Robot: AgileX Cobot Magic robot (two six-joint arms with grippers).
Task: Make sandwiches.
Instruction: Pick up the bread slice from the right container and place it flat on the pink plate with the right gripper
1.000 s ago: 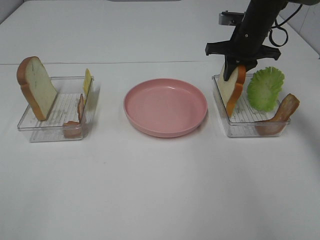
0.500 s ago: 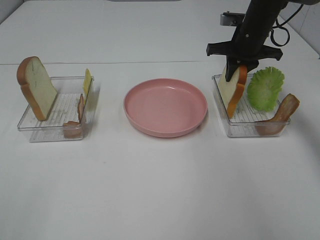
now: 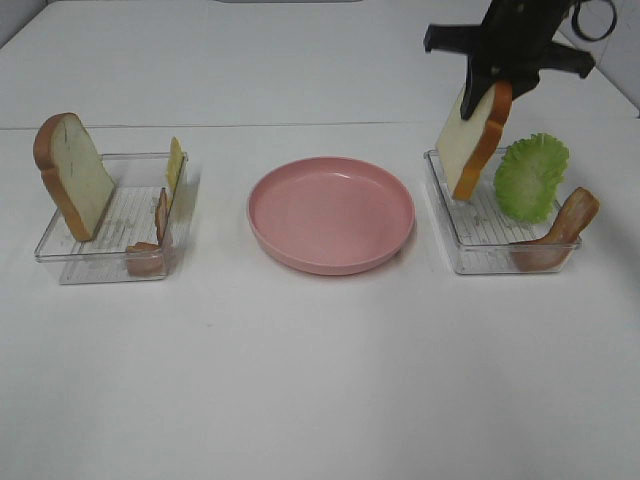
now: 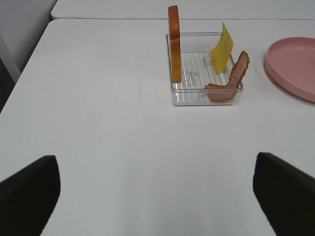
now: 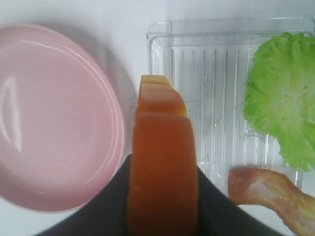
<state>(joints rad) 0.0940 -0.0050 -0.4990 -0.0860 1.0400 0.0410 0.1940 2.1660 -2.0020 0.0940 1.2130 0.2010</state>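
Note:
My right gripper (image 3: 487, 93) is shut on a bread slice (image 3: 470, 140) with orange-brown crust and holds it upright, lifted above the right clear tray (image 3: 455, 235). In the right wrist view the slice's crust (image 5: 161, 167) fills the middle between my fingers. Green lettuce (image 3: 532, 176) and a reddish-brown meat strip (image 3: 562, 230) lean in that tray. The left clear tray (image 3: 80, 268) holds a second bread slice (image 3: 74, 175), yellow cheese (image 3: 175, 162) and meat strips (image 3: 155, 240). My left gripper (image 4: 157, 184) is open and empty, well short of the left tray (image 4: 197, 98).
A round pink plate (image 3: 331, 213) lies between the two trays on the white table; it also shows in the right wrist view (image 5: 54, 118) beside the held slice. The table's back edge line runs behind the trays.
My right gripper has risen with the bread slice, lifting it from inside the right tray to above it. The left arm and other pieces have not moved.

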